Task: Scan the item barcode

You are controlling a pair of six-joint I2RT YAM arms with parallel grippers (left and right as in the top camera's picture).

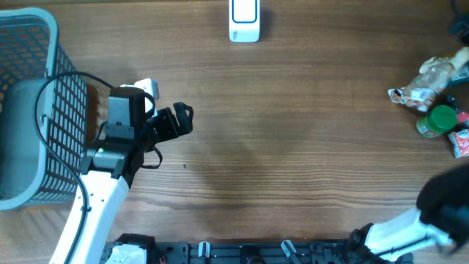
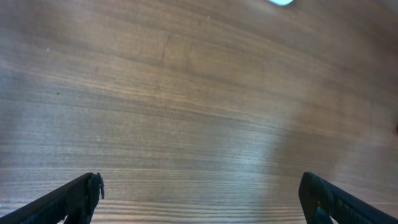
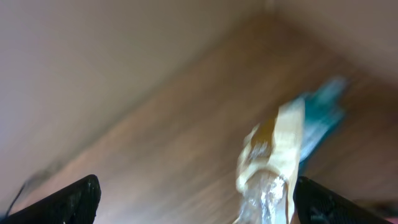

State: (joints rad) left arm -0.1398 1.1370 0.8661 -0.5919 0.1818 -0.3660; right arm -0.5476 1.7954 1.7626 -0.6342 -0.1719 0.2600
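Overhead: left gripper (image 1: 180, 120) hangs over table (image 1: 293, 147) left of centre, beside mesh basket (image 1: 44, 110). White scanner (image 1: 244, 22) at far edge, centre. Wrapped packet (image 1: 429, 79) lies far right w/ a green-lid jar (image 1: 438, 121). Right arm (image 1: 440, 205) blurred, near right

Left wrist: fingers (image 2: 68, 199) spread wide, nothing btwn, only wood under

Right wrist: v. blurred; right gripper (image 3: 196, 186) released, fingers wide; packet shows btwn them, closer to the finger at frame right, contact can't tell

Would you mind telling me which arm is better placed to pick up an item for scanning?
Right: the wrapped packet sits ahead of the open right fingers, with the item pile on its side. The left fingers hover beside the basket, far across the table.
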